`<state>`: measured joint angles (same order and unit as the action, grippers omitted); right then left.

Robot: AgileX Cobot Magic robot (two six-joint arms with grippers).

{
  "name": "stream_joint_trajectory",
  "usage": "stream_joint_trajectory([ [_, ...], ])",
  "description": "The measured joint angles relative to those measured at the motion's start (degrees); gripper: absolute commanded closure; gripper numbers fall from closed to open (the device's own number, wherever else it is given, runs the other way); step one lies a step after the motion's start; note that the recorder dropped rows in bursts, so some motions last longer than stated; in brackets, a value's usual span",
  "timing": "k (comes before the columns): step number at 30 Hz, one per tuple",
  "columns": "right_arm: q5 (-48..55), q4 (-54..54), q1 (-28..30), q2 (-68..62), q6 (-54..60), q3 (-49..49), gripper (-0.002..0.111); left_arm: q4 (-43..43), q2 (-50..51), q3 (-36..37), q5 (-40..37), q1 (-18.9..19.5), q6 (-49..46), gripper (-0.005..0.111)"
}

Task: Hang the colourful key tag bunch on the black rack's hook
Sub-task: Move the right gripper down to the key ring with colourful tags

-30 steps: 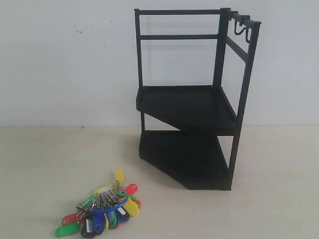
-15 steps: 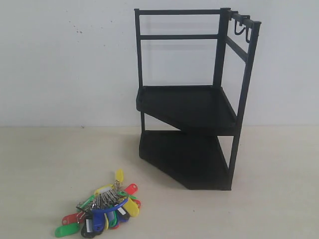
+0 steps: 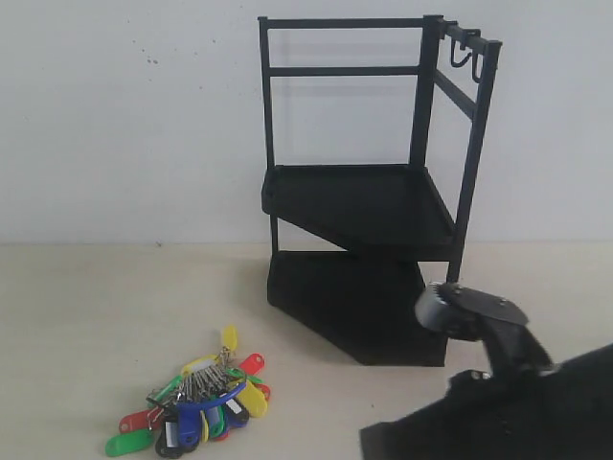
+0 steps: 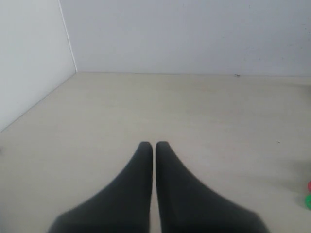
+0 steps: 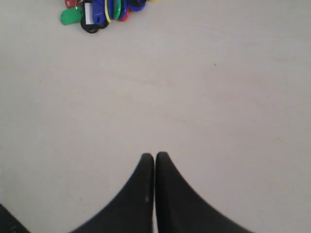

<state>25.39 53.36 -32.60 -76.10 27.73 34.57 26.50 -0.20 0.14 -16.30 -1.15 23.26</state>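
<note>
Key tag bunch (image 3: 196,402) lies flat on the worktop (image 3: 96,307), front left, well apart from the rack (image 3: 364,206). Green, red, yellow and blue tags fan out around a clump of metal rings; the lowest tags sit right at the frame edge. The rack stands against the wall (image 3: 134,125), with two small hooks (image 3: 465,57) on its top rail at the far right, both bare.

The right arm (image 3: 479,321) fills the lower right corner of the exterior view, dark and cut off by the frame. It covers the foot of the rack's front post and part of the lower tray.

From the right wrist, the right claw (image 5: 154,155) is pinched closed, tips together, gripping nothing, with bare worktop beneath it. The bunch (image 5: 99,9) shows far off, half cropped.

The left claw (image 4: 154,144) is closed too, only a hairline between the tips, and empty. Red and green specks (image 4: 308,194) show at that picture's edge, too clipped to identify.
</note>
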Motion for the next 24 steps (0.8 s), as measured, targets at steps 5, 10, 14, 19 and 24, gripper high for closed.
stream_joint_trajectory([
  [5,-6.7,4.6,-4.1,-10.2,0.5,6.4,0.103,0.0,0.0,0.0,0.0,0.0,0.0,0.102],
  [10,-7.5,7.4,-4.5,-18.5,0.6,13.4,0.062,0.0,0.0,0.0,0.0,0.0,0.0,0.102],
  [14,-6.3,11.5,-4.5,-23.5,0.7,18.3,0.052,0.0,0.0,0.0,0.0,0.0,0.0,0.102],
  [19,-4.0,16.7,-4.5,-30.6,0.1,24.6,0.065,0.0,0.0,0.0,0.0,0.0,0.0,0.102],
  [24,-1.8,22.9,-4.5,-36.6,-0.2,29.6,0.065,0.0,0.0,0.0,0.0,0.0,0.0,0.102],
])
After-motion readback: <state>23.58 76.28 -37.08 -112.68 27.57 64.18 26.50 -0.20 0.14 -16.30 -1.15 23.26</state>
